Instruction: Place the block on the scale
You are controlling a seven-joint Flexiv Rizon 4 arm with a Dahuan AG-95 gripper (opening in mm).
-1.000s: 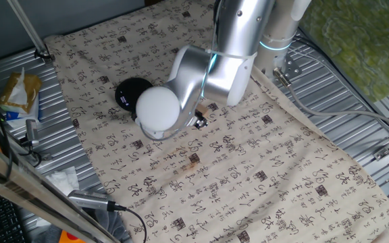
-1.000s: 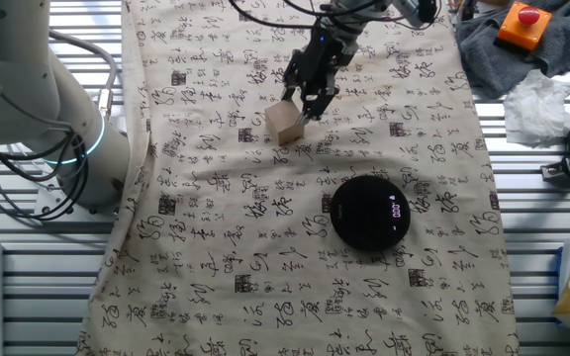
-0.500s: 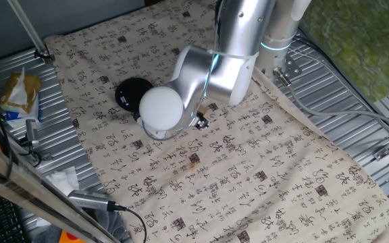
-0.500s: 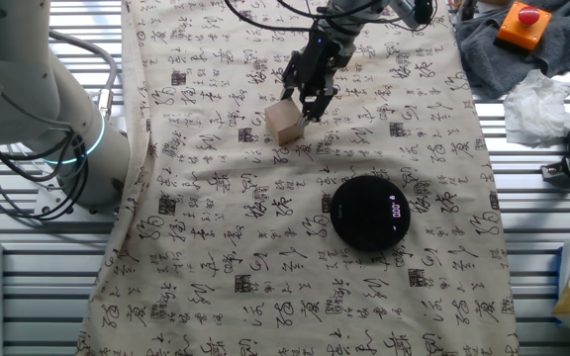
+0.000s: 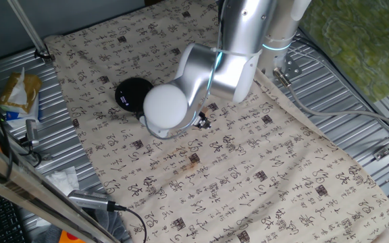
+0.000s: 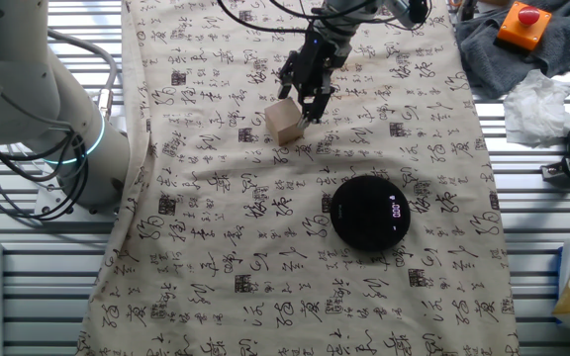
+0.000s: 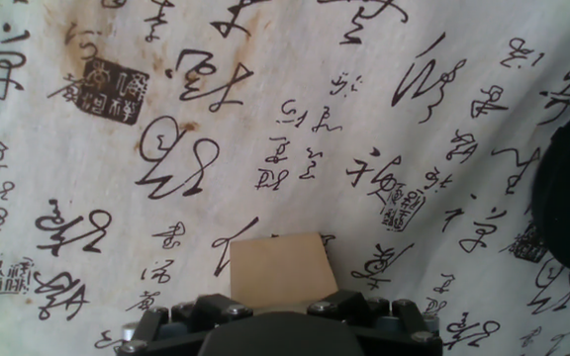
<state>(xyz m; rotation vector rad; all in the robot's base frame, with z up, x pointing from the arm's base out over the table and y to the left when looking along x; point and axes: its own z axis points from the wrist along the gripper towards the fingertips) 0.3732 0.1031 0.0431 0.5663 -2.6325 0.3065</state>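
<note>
Pincer point(image 6: 308, 102) hangs just above the block point(image 6: 285, 124) on the surface point(image 6: 216, 198), fingers apart; scale point(image 6: 369, 212) well apart

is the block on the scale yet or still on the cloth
Still on the cloth: the block sits apart from the scale, with the gripper at it.

Light is even and fairly bright in all three views, soft and from above, with no hard shadows. In one fixed view the arm point(image 5: 211, 67) shows a broad pale sheen on its metal shell and rounded white cap. In the other fixed view the scale point(image 6: 369, 213) has a dull gloss with small lit digits, and the block point(image 6: 285, 123) casts only a faint shadow. The hand view is sharp on the cloth point(image 7: 265, 119); the tool's body at the bottom edge looks dark and slightly soft.
</note>
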